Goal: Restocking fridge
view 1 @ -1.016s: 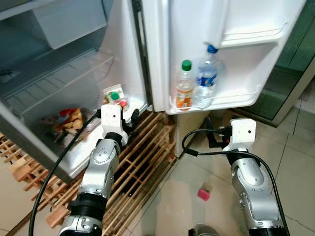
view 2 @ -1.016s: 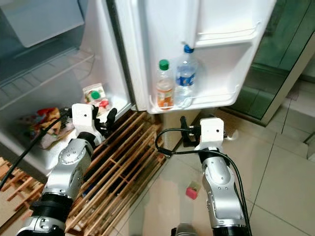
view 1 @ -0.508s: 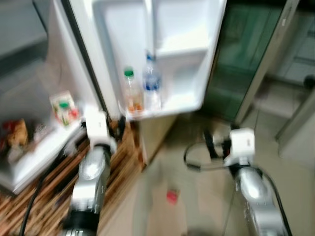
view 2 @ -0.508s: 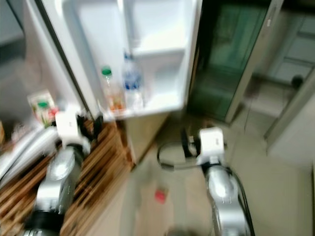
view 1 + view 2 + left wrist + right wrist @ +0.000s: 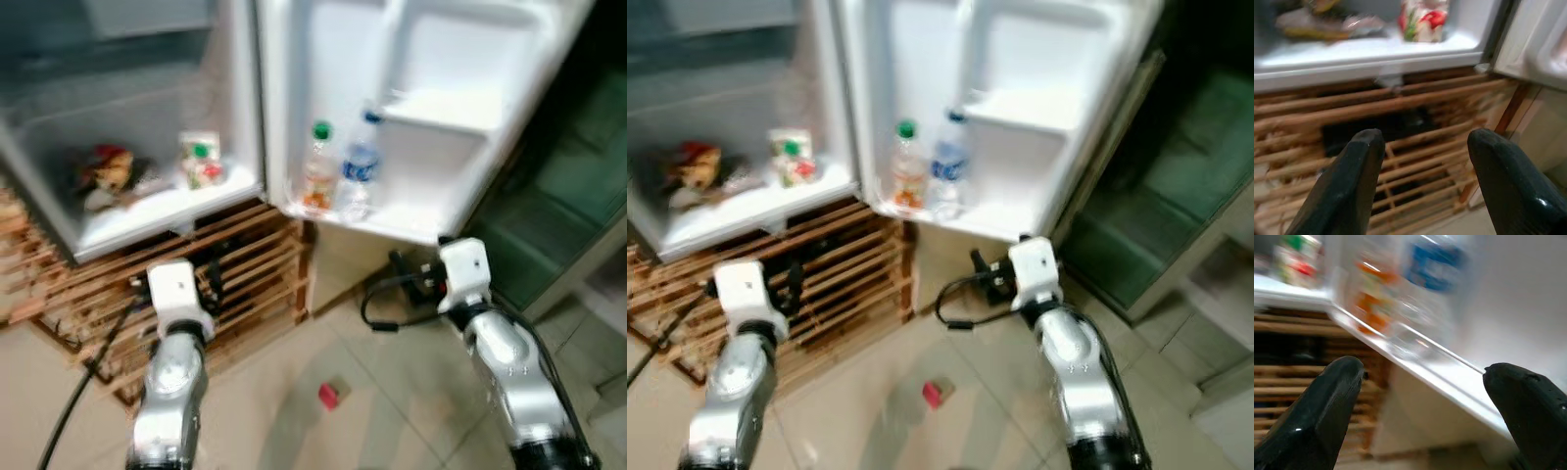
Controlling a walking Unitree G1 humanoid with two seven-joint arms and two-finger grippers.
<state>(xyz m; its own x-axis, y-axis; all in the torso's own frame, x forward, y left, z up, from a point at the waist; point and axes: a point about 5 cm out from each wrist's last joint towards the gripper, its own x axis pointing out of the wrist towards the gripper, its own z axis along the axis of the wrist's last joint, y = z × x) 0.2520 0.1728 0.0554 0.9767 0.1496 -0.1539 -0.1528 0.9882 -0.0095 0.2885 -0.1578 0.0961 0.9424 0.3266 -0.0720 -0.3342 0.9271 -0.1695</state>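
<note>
Both claws stood wide open and empty. We recorded the left claw (image 5: 1422,188) with its glossy black, rounded fingers spread in front of a slatted wooden pallet (image 5: 245,279), its silver arm raised from below and pointed at the base of the fridge (image 5: 127,211). We recorded the right claw (image 5: 1420,416) likewise spread, aimed at the lower door shelf (image 5: 392,220), with its arm bent forward and a black cable (image 5: 377,308) looping off the wrist.

We noted the fridge as smooth white plastic, its door (image 5: 441,88) swung open to the right. In the lower door shelf stood two clear plastic bottles, side by side: a green-capped bottle (image 5: 318,176) with an orange label, and a blue-capped bottle (image 5: 360,171) with a blue label. On the bottom floor of the fridge interior we saw a small carton (image 5: 201,162) with a green cap, upright near the door hinge, and crumpled food packets (image 5: 108,176) further left.

We observed a small red block (image 5: 329,395) on the glossy beige tiled floor (image 5: 392,421), between the two arms.
</note>
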